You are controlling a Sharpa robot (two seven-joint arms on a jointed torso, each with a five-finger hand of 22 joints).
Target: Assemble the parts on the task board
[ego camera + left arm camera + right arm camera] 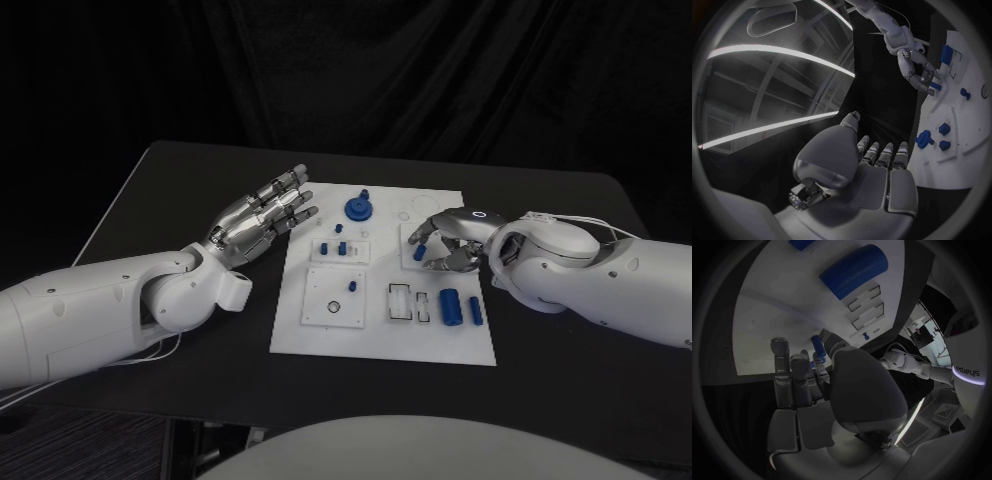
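Two white arms reach over the black tabletop [173, 180] in the head view, with the white task board [387, 340] lying in its middle. The left robot hand [264, 217] hovers just beside the board's left edge, palm facing sideways, fingers stretched and spread, holding nothing. The right robot hand [450, 243] sits over the board's right half, fingers curled down over a small blue peg [420, 253], which stands between its fingertips. A blue round part with a stem [358, 207] stands near the board's far edge. Small blue pieces [336, 248] sit in a plate left of centre. A blue cylinder [451, 306] and a thinner blue bar [476, 310] lie side by side near the right edge.

From the left wrist view, the left robot hand [879, 165] shows its fingers straight and empty, the task board [961, 135] beyond them. The right robot hand [918, 70] is seen across the board, fingers bent towards a blue piece.

From the right wrist view, the right robot hand [811, 385] holds its thumb and fingers parted around the blue peg [818, 346], above the board [773, 305]. The blue cylinder [854, 271] lies farther along the board.
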